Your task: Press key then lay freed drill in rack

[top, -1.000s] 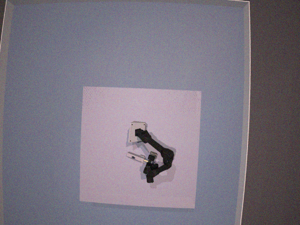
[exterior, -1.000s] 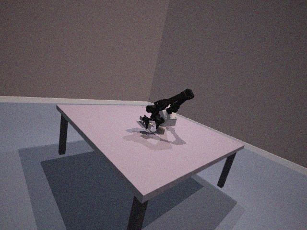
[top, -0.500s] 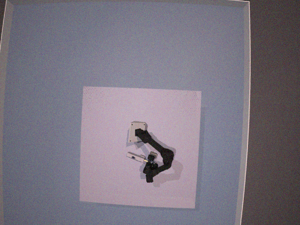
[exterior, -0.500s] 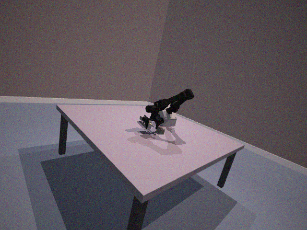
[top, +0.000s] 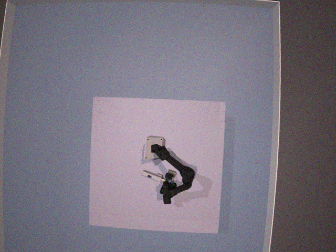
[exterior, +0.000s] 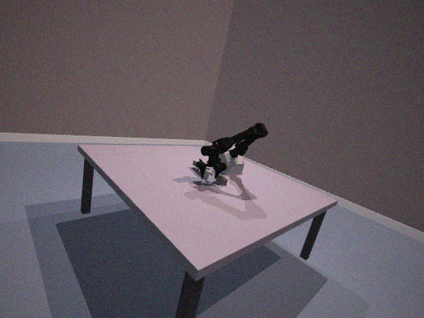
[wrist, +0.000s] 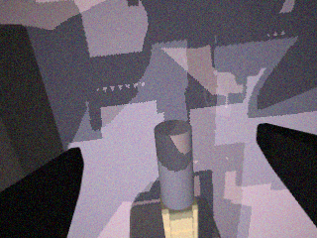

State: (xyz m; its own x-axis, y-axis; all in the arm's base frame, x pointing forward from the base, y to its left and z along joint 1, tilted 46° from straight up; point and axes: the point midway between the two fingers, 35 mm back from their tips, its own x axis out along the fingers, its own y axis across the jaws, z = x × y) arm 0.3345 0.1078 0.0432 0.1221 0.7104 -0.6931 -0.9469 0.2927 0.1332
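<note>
The table (exterior: 144, 191) carries the arm's base plate (top: 153, 146), with the arm (top: 176, 165) folded low toward the work. Just beside its wrist lies a pale elongated fixture (top: 150, 175); whether this is the rack or the drill's housing cannot be told.

The gripper (wrist: 170, 164) stands wide and holds nothing, its dark fingers flanking the drill (wrist: 173, 169) without touching it.

The drill is a grey cylinder rising from a yellow collar (wrist: 179, 223). Its long axis runs away from the wrist camera, free end pointing forward between the fingers.

Judgement: extraction not yet begun; grasp, pull and racking all remain. The key's state is not discernible.
</note>
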